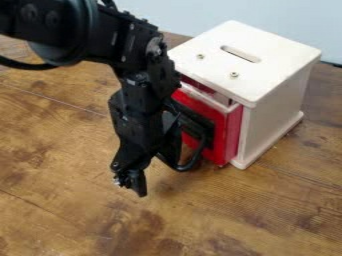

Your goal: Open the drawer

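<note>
The drawer (221, 128) has a red front and sits in a small white box (274, 85). It stands pulled out a little, with a strip of its pale top edge showing. Its black loop handle (197, 146) sticks out toward the lower left. My black arm comes in from the upper left, and its wrist covers the left part of the handle. The gripper (134, 181) points down at the table just left of the handle. Dark fingers (128, 183) show at its tip, clear of the handle, but whether they are open is hard to see.
The box has a slot (241, 53) in its top and stands at the back right of a wooden table (254, 215). A pale wall runs behind the box.
</note>
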`<state>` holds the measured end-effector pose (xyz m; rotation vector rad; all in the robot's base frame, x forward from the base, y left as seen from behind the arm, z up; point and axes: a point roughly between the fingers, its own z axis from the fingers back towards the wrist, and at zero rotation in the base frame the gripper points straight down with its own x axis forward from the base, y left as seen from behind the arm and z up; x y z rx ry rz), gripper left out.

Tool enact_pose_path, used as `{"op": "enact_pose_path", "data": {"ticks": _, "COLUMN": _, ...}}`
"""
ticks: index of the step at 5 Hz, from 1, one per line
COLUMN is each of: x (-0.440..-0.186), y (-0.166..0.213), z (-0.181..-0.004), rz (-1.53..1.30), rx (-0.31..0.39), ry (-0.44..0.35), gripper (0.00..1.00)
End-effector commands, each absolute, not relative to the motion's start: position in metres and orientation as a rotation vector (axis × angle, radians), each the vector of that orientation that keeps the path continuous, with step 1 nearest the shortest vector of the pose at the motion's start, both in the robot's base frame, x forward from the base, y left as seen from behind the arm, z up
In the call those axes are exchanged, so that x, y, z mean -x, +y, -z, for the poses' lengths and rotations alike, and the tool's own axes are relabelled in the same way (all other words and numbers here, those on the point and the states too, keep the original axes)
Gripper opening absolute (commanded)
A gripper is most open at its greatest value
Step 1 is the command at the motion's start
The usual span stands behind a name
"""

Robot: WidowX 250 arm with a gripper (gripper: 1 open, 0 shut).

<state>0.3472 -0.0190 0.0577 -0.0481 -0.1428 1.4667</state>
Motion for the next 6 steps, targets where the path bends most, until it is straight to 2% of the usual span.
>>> {"op": "enact_pose_path", "data": {"ticks": 1, "x": -0.367, "y": -0.016, "z": -0.079, "rz": -1.540, "rx": 0.101, "ry": -0.212, "gripper": 1.00}}
{"op": "enact_pose_path", "data": {"ticks": 3, "x": -0.369, "y": -0.024, "z": -0.068, "rz": -1.643, "rx": 0.115, "ry": -0.228, "gripper": 1.00}}
{"op": "enact_pose_path", "data": {"ticks": 4, "x": -0.370, "y": -0.018, "z": -0.077, "rz": -1.605, "rx": 0.120, "ry": -0.226, "gripper": 0.00}}
{"op": "enact_pose_path", "data": {"ticks": 5, "x": -0.371, "y": -0.012, "z": -0.086, "rz": -1.569, "rx": 0.124, "ry": -0.224, "gripper": 0.00}}
{"op": "enact_pose_path", "data": {"ticks": 6, "x": -0.363, "y": -0.012, "z": -0.086, "rz": -1.595, "rx": 0.122, "ry": -0.226, "gripper": 0.00}}
